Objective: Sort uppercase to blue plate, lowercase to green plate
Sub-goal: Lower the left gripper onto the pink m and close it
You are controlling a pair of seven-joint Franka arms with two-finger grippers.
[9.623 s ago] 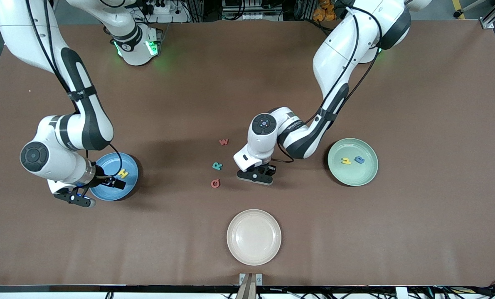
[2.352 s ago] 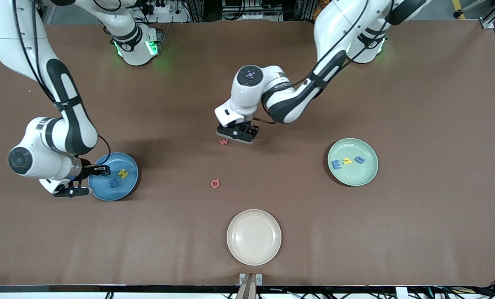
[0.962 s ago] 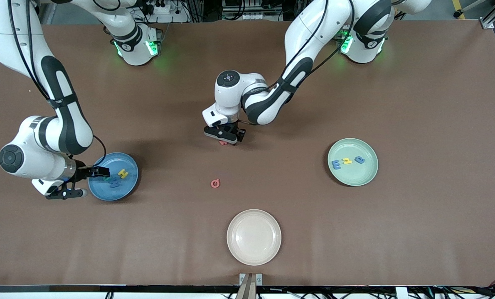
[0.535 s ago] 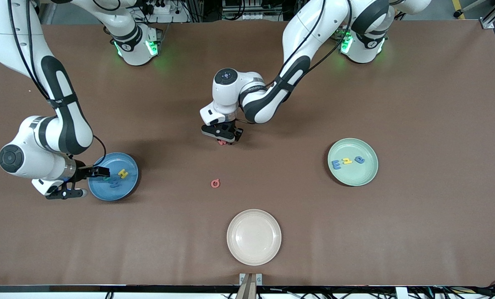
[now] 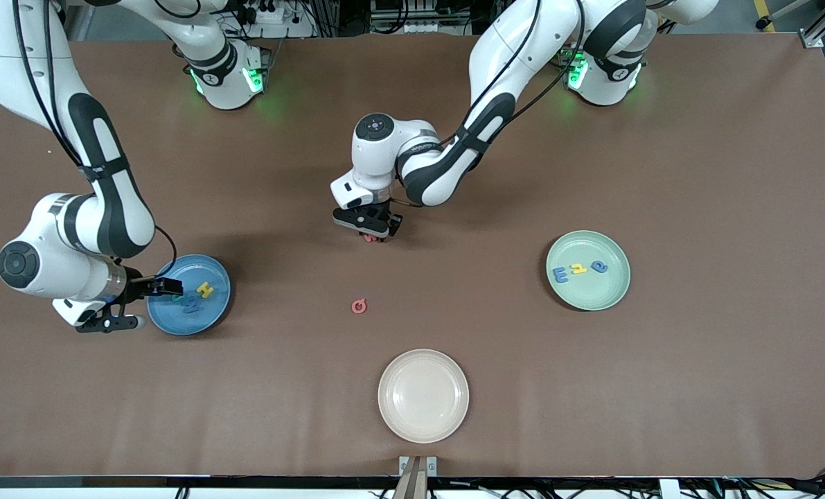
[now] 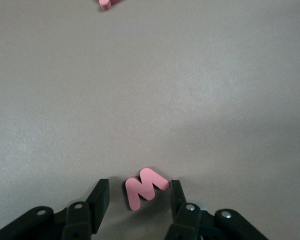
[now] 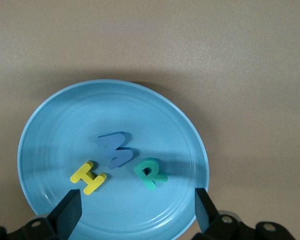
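In the front view the left hand covers most of the small pink foam w; the left wrist view shows it tilted between the half-closed fingers, lying on the brown counter. The right hand, fingers spread wide and empty, waits at the blue plate, which holds a blue W, a green R and a yellow H. The pink Q lies flat mid-counter, its tail hard to make out.

Pinkish-red Q, mostly cropped
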